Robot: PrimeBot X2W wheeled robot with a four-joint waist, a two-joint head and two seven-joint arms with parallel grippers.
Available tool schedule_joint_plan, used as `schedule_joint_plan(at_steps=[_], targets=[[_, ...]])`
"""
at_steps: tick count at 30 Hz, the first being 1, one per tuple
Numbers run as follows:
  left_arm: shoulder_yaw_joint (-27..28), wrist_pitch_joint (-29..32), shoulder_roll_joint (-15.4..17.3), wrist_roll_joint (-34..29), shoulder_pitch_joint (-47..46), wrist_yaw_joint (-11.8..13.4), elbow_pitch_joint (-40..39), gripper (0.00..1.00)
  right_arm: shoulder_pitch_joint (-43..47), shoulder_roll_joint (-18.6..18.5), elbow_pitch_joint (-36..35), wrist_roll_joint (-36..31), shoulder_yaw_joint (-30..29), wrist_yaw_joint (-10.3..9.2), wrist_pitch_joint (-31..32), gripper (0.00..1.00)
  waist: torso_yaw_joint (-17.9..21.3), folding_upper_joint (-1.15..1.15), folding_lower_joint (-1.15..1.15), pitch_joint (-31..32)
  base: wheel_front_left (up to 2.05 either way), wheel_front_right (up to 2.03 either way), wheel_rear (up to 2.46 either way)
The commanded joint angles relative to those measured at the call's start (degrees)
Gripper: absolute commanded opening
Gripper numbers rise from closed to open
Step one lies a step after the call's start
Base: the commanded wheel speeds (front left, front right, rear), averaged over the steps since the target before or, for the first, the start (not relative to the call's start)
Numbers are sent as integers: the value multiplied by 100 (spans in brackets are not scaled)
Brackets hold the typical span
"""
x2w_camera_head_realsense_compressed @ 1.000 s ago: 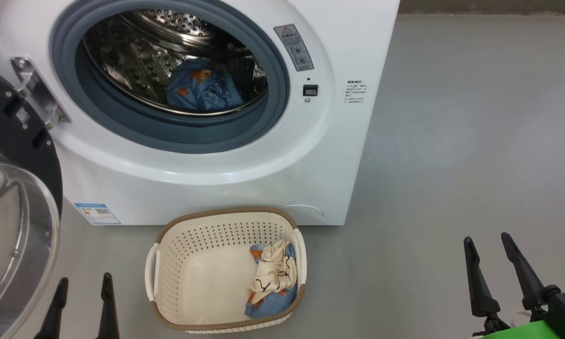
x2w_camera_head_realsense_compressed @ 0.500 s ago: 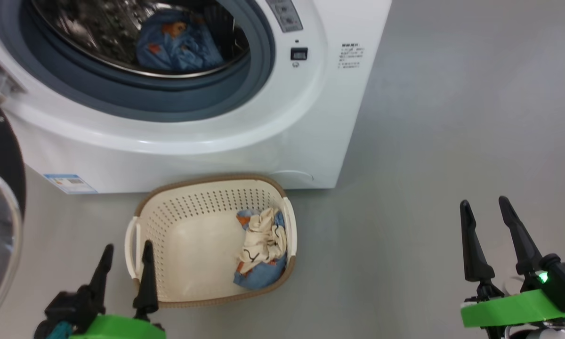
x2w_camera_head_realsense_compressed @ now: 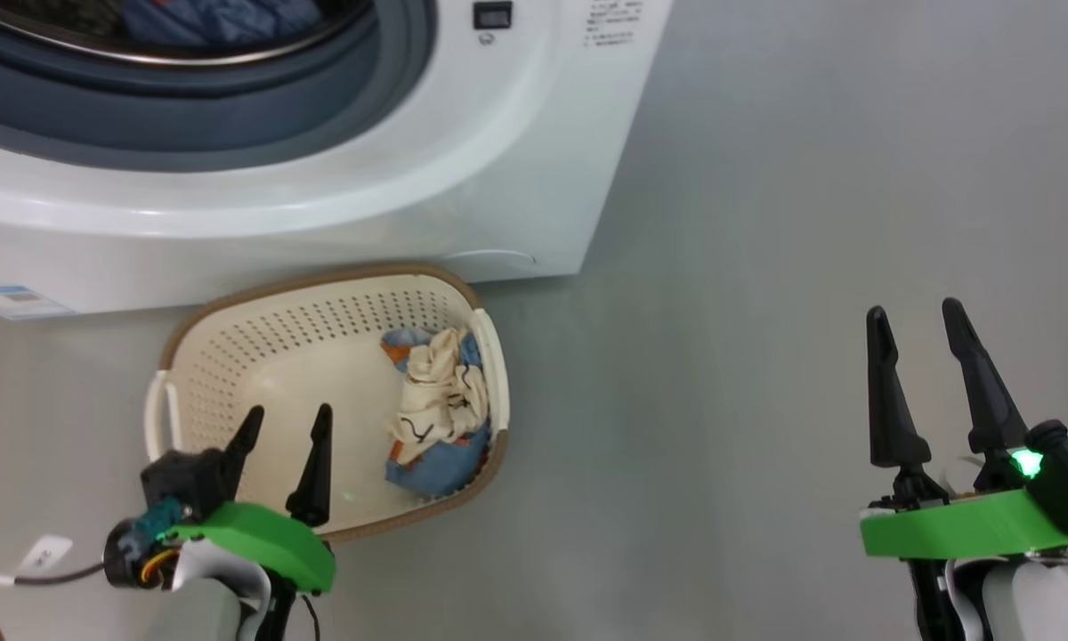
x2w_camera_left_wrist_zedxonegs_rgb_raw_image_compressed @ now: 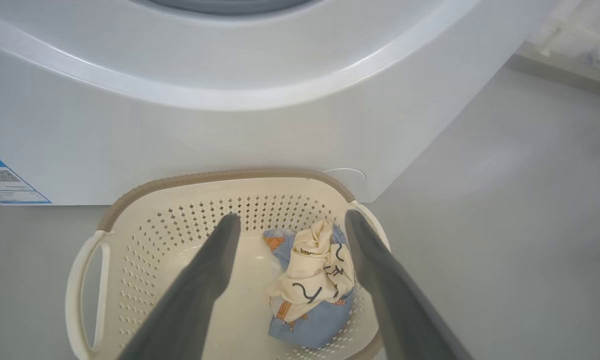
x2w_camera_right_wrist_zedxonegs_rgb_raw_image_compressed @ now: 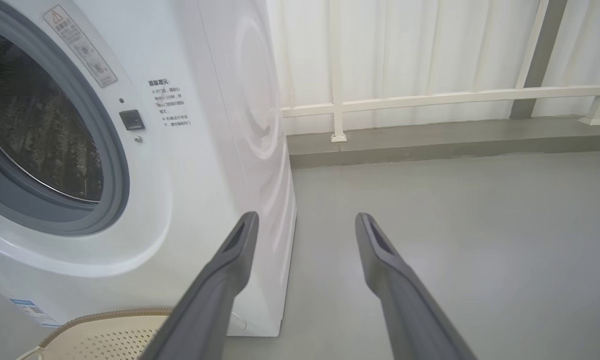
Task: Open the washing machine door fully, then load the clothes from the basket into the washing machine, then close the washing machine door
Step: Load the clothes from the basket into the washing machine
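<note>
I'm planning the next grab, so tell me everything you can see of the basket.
The basket is small, cream, plastic-looking and rounded-rectangular, with perforated walls, a brown woven-look rim and a loop handle on each short side. It stands upright on the grey floor before the washing machine. Crumpled clothes lie against its right wall; the rest is bare. The open left gripper hovers over its near edge.

Fig.: I'm seeing a smooth grey floor spreading off to the right. In right wrist view, a white railing is standing on a raised grey kerb, w/ white ribbed sheeting showing just behind it.
</note>
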State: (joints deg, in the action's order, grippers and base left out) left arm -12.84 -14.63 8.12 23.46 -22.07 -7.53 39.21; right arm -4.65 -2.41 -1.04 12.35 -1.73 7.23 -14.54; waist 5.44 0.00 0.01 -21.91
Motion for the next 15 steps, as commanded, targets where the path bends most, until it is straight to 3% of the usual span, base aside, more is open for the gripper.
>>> schedule_joint_plan(at_steps=[1,15], targets=[[21,-37,199,130,-241,4,141,100,-176,-49,-155,70,183,25,-46,100,300,0,-1,-357,0,0,0],[-1413,7,687,1072,-1541,4,1790,100,-617,-47,-252,490,501,25,-46,100,910,0,-1,-1292,0,0,0]])
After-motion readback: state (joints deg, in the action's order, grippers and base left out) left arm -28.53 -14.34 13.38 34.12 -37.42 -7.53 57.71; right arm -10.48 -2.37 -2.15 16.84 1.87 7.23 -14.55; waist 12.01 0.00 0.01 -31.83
